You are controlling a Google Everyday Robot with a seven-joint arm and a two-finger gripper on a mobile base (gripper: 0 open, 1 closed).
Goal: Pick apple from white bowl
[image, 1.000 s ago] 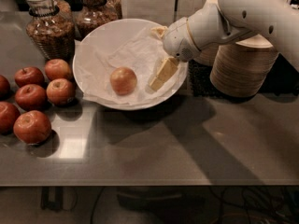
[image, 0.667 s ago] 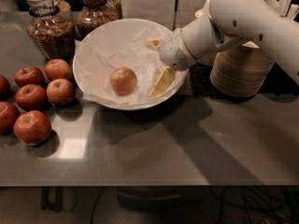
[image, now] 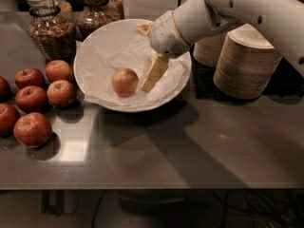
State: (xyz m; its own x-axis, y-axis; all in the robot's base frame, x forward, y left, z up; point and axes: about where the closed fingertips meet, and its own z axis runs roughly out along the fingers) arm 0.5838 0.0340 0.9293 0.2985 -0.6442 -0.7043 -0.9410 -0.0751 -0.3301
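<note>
A: Several dark red round apples (image: 32, 128) sit nearest, loose in a cluster at the left of the grey glossy bench (image: 199, 156). They're outside the bowl, so I'd call them distractors, not the target.

B: And the target?

A: The pale red-orange round apple (image: 125, 81). It's alone in the wide shallow white bowl (image: 142, 107), a bit left of centre, on a crumpled white paper liner (image: 123, 51). The paper probably stops it rolling.

B: End effector?

A: The pale yellow two-finger end effector (image: 142, 56) is on the white robot arm (image: 228, 8). It's down inside the bowl, right of the apple, released and holding nothing. One finger (image: 154, 72) points down just beside the apple's right side, and I can't tell if it touches. The other shows by the far rim. The apple isn't between them, so I'd guess it needs to shift left before clenching.

B: What's behind?

A: Stacks of small beige paper bowls (image: 247, 61) are right of the white bowl, under the arm. Glass jars with brown contents (image: 50, 32) are at back left, near the rim. It's crowded, so the arm could bump something.

B: Any brands or text?

A: None readable.
</note>
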